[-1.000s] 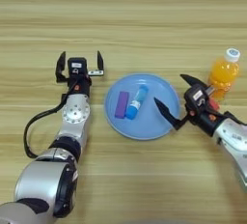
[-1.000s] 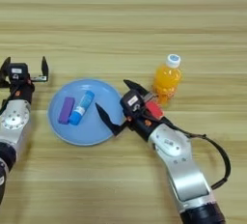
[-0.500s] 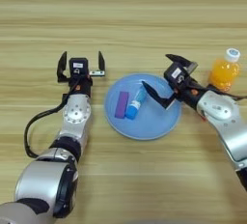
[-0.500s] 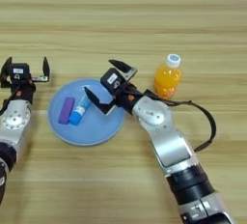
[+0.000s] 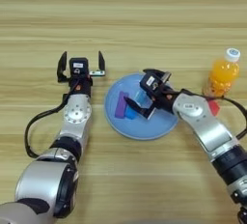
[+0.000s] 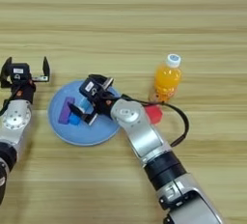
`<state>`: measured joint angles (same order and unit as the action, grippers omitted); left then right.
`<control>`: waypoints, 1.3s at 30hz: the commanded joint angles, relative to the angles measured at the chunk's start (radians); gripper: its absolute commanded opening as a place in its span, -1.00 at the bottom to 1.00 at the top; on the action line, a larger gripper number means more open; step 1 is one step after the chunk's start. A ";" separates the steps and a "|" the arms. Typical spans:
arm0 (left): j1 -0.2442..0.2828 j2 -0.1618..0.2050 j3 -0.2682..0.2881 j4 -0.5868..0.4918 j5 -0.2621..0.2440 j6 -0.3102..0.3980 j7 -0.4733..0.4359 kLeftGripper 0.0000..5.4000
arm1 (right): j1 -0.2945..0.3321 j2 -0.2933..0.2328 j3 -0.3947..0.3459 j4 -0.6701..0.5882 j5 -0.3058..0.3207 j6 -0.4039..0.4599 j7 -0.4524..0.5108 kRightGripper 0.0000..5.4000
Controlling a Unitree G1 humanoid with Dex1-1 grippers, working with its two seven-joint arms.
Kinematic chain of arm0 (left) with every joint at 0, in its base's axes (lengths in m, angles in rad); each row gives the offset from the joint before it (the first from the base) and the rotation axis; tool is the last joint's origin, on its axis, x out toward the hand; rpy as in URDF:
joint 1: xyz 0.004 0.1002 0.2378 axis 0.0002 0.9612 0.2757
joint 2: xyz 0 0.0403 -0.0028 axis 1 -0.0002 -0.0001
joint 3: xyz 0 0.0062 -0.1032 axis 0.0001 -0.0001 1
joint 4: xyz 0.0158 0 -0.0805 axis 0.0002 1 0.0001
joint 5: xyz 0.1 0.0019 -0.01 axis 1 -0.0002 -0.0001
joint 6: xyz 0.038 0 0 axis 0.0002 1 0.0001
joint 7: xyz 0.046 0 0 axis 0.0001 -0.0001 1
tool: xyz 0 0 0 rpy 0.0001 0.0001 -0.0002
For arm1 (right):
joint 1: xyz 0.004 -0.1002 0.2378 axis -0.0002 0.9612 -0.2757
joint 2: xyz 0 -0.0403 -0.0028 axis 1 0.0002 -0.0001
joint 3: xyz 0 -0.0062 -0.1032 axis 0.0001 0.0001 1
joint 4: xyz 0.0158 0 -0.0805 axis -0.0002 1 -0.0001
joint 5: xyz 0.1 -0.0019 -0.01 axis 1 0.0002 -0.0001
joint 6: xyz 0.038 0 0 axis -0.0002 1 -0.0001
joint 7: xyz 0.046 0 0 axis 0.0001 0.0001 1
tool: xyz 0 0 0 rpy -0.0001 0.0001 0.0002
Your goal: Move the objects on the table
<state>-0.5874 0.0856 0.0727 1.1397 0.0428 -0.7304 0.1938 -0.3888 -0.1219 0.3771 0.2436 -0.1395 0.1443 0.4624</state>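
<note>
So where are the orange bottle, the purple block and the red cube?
Orange bottle (image 6: 167, 80): right eye view, on its body.
Purple block (image 5: 120, 104): left eye view, on its top face.
Red cube (image 6: 154, 114): right eye view, on its visible top.

plate (image 5: 159, 131): 1 | purple block (image 5: 120, 104): 1 | blue tube (image 5: 131, 111): 1 | red cube (image 5: 212, 107): 1 | orange bottle (image 5: 223, 73): 1

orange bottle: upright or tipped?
Upright. The orange bottle stands on the table with its white cap on top, right of the blue plate, beside the red cube.
</note>
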 commanded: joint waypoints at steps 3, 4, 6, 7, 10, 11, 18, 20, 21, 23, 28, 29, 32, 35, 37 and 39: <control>-0.010 -0.006 -0.002 -0.003 0.015 0.006 0.005 1.00 | -0.023 0.028 0.021 0.061 -0.026 -0.031 -0.013 0.98; -0.010 -0.007 -0.002 -0.003 0.015 0.006 0.005 1.00 | -0.022 0.028 0.023 0.065 -0.029 -0.034 -0.012 0.98; -0.010 -0.007 -0.002 -0.004 0.015 0.006 0.005 1.00 | -0.021 0.021 0.022 0.078 -0.037 -0.041 -0.012 0.98; -0.010 -0.008 -0.003 -0.004 0.015 0.006 0.006 1.00 | -0.017 0.011 0.021 0.080 -0.042 -0.042 -0.010 0.98; -0.010 -0.009 -0.002 -0.004 0.015 0.007 0.007 1.00 | -0.002 -0.020 0.016 0.073 -0.054 -0.041 -0.004 0.98; -0.011 -0.009 -0.002 -0.005 0.015 0.007 0.007 1.00 | 0.007 -0.035 0.015 0.062 -0.059 -0.038 0.000 0.98; -0.014 -0.011 -0.002 -0.002 0.016 0.010 0.007 1.00 | 0.048 -0.100 -0.016 -0.035 -0.055 -0.014 0.014 0.98; -0.014 -0.012 -0.003 -0.002 0.016 0.010 0.007 1.00 | 0.058 -0.105 -0.022 -0.048 -0.051 -0.010 0.015 0.98; -0.013 -0.012 -0.003 -0.003 0.016 0.010 0.008 1.00 | 0.065 -0.108 -0.022 -0.051 -0.050 -0.010 0.016 0.98; -0.013 -0.013 -0.003 -0.004 0.017 0.009 0.009 1.00 | 0.078 -0.110 -0.022 -0.045 -0.050 -0.012 0.017 0.98; -0.012 -0.014 -0.004 -0.006 0.018 0.009 0.011 1.00 | 0.095 -0.105 -0.024 -0.022 -0.045 -0.015 0.018 0.98; -0.012 -0.015 -0.004 -0.006 0.018 0.009 0.012 1.00 | 0.097 -0.104 -0.025 -0.019 -0.043 -0.015 0.019 0.98; -0.012 -0.015 -0.004 -0.006 0.018 0.009 0.012 1.00 | 0.100 -0.100 -0.029 -0.010 -0.032 -0.014 0.022 0.98; -0.012 -0.016 -0.005 -0.006 0.019 0.009 0.014 1.00 | 0.102 -0.098 -0.035 0.010 -0.022 -0.019 0.023 0.98; -0.012 -0.016 -0.005 -0.006 0.019 0.009 0.015 1.00 | 0.102 -0.096 -0.037 0.023 -0.018 -0.023 0.021 0.98; -0.012 -0.016 -0.006 -0.007 0.019 0.009 0.016 1.00 | 0.103 -0.093 -0.039 0.029 -0.009 -0.023 0.028 0.98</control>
<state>-0.5874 0.0712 0.0717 1.1377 0.0430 -0.7303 0.2055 -0.3040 -0.2133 0.3378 0.2410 -0.1542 0.0988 0.4737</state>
